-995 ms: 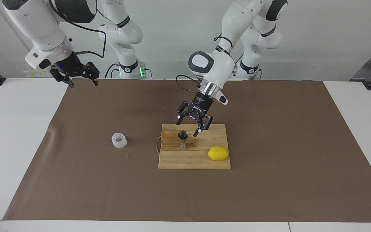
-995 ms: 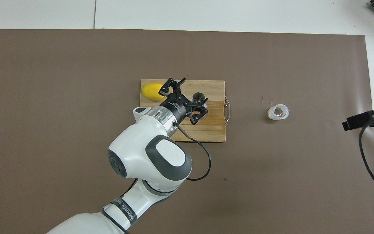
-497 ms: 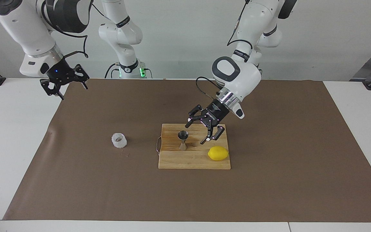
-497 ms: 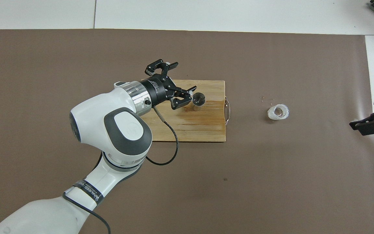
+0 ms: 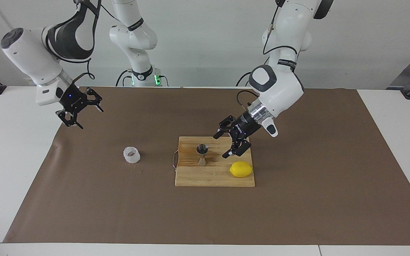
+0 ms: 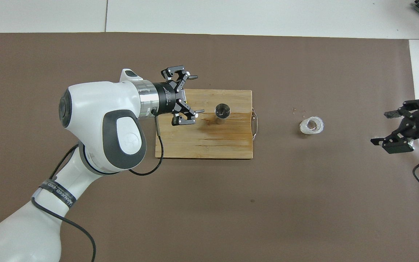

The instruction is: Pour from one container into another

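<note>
The small white bumpy cup sits on the brown mat, toward the right arm's end from the wooden board. The steel jigger stands upright on the board. My left gripper hangs well above the board beside the jigger, on the side toward the left arm's end. It is tilted with its open jaws facing the jigger and holds nothing. My right gripper is open and empty, in the air over the mat's edge at the right arm's end, apart from the cup.
A yellow lemon lies on the board's corner toward the left arm's end, below the left gripper; the left arm hides it from overhead. A few crumbs lie by the cup. White tabletop flanks the mat.
My left gripper has swung from above the jigger to its side and turned. My right gripper has come down and moved in over the mat's edge toward the cup.
</note>
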